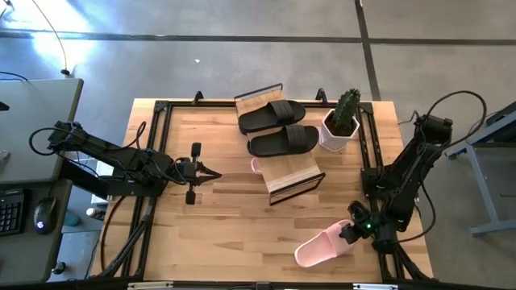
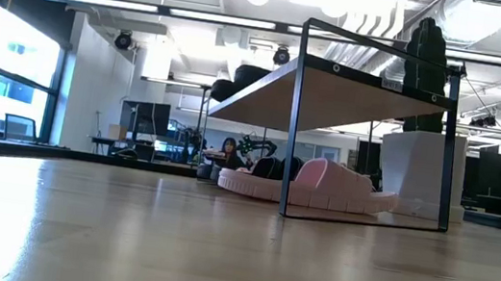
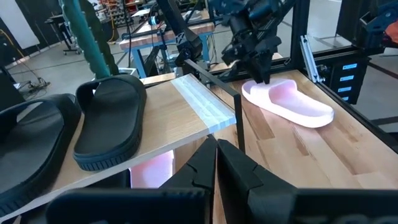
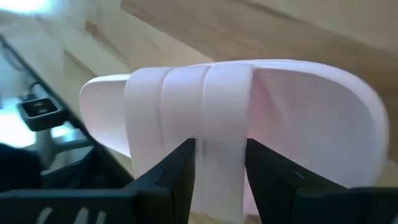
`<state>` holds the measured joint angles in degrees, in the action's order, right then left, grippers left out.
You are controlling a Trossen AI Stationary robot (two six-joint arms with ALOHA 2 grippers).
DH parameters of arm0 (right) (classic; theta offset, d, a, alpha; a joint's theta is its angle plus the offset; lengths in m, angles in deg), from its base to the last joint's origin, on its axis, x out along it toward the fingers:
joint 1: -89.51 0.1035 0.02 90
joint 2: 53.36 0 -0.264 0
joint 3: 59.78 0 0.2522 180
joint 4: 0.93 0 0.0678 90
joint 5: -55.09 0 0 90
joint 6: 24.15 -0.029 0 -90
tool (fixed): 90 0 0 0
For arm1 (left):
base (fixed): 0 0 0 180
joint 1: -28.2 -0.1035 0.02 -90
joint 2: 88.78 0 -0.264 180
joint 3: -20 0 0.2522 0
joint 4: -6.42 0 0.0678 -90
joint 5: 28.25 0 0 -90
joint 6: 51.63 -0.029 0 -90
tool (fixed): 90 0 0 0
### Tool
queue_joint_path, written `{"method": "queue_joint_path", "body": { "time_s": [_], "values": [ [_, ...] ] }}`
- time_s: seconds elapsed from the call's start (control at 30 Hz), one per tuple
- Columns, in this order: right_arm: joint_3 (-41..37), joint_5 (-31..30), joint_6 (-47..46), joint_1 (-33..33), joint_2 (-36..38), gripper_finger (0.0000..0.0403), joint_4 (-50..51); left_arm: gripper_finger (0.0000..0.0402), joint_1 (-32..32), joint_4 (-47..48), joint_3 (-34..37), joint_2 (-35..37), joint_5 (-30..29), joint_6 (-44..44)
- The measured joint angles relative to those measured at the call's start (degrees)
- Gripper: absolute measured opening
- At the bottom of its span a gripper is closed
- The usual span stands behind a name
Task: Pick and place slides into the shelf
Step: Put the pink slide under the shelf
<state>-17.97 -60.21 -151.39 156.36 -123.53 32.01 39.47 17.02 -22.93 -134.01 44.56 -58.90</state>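
A pale pink slide (image 1: 322, 246) lies sole down on the table near its front right corner. My right gripper (image 1: 352, 232) slants down over its strap, fingers open on either side of a strip of the strap (image 4: 217, 124). The shelf (image 1: 294, 181) stands mid-table. Two black slides (image 1: 272, 115) (image 1: 283, 141) lie side by side on its top board. Another pink slide (image 2: 332, 185) lies under that board. My left gripper (image 1: 216, 173) hangs shut and empty left of the shelf, pointing toward it. My right gripper comes at the pink slide's strap (image 4: 217, 124) slanting down from above. One finger (image 4: 177, 174) stands over the strap's outer face, the other (image 4: 267, 174) by the strap's edge over the footbed. Whether they touch the strap, I cannot tell.
A white pot with a cactus (image 1: 343, 129) stands right of the shelf at the back. A black frame rail (image 1: 371, 153) runs along the table's right side, close to my right arm. Bare wood lies in front of the shelf and left of the pink slide.
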Motion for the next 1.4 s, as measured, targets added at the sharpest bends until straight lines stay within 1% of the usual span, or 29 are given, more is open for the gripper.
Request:
{"method": "queue_joint_path", "body": {
  "time_s": [0.1, 0.2, 0.43, 0.63, 0.77, 1.03, 1.1, 1.27, 1.4],
  "values": [
    [-4.6, -2.1, 1.5, 0.0, 0.0, 0.0130, -8.6, 0.0006, 0.0, 0.0, 0.0, 0.0, 0.0, 0.0],
    [-6.4, -5.4, 4.2, 0.0, 0.0, 0.0130, -13.9, 0.0005, 0.0, 0.0, 0.0, 0.0, 0.0, 0.0],
    [-6.4, -5.5, 5.3, 0.1, 0.0, 0.0130, -15.7, 0.0006, 0.0, 0.0, 0.0, 0.0, 0.0, 0.1],
    [-6.4, -5.8, 8.3, 0.1, 0.0, 0.0128, -17.7, 0.0006, 0.0, 0.0, 0.0, 0.0, 0.0, 0.1],
    [-6.4, -5.8, 9.3, 0.1, 0.0, 0.0101, -17.7, 0.0005, 0.0, 0.0, 0.0, 0.0, 0.0, 0.1],
    [-6.4, -6.2, 13.8, 0.1, 0.0, 0.0009, -17.8, 0.0005, 0.0, 0.0, 0.0, 0.0, 0.0, 0.0],
    [-6.4, -6.4, 15.2, 0.1, 0.0, 0.0005, -17.8, 0.0005, 0.0, 0.0, 0.0, 0.0, 0.0, 0.0],
    [-6.4, -9.3, 19.3, 0.1, 0.7, 0.0002, -17.9, 0.0005, 0.0, 0.0, 0.0, 0.0, 0.0, 0.0],
    [-6.4, -13.5, 23.7, 0.1, 3.3, 0.0002, -17.8, 0.0005, 0.0, 0.0, 0.0, 0.0, 0.0, 0.0]
  ]
}}
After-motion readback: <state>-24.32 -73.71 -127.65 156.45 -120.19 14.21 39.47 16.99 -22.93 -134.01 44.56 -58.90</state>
